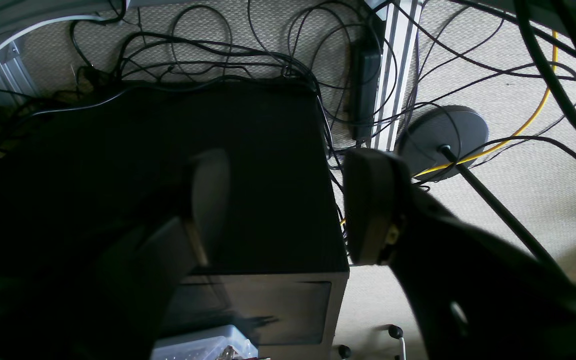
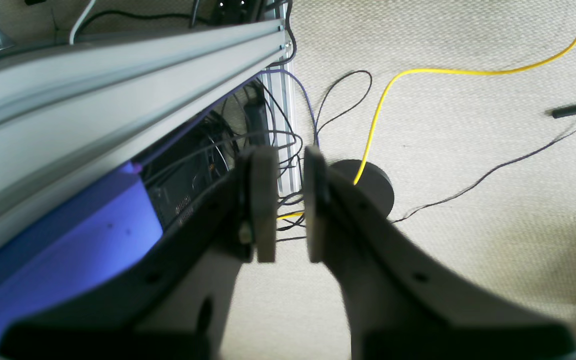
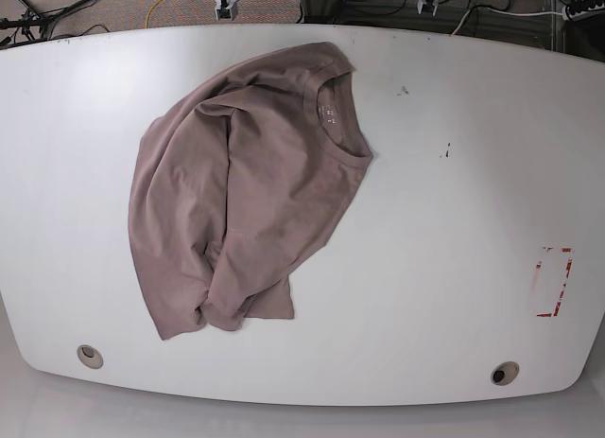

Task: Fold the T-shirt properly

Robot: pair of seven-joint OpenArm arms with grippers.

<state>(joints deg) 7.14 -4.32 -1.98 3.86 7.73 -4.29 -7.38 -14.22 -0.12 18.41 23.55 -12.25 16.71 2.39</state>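
Dusty mauve-brown cotton T-shirt (image 3: 241, 187) lying crumpled on white oval surface (image 3: 444, 230), left of centre in base view, w/ ribbed crew neck toward far edge and small pale print visible inside collar. Fabric bunched and folded over itself along lower hem, one sleeve tucked under at near corner. Red-outlined rectangular mark (image 3: 553, 282) at surface's right side, well apart from shirt; two round grommet holes near front edge, one at left (image 3: 90, 356), one at right (image 3: 504, 374). No arm seen over surface in base view.

Left gripper (image 1: 288, 207) seen via left wrist cam: jaws partly open, released, nothing between them, hanging above black box-shaped case (image 1: 248, 190) on beige carpet (image 1: 543, 190). Tangle of black cables (image 1: 218, 55) behind case; round grey stand base (image 1: 443, 137) w/ thin yellow cable (image 1: 528, 120) beside it.

Right gripper (image 2: 285, 205) via right wrist cam: jaws close together but narrow gap showing, gripping nothing, blurred. Grey aluminium frame rail (image 2: 118, 75) running diagonally at upper left, purple-blue panel (image 2: 83, 240) beneath it. T-shirt not visible in either wrist view.
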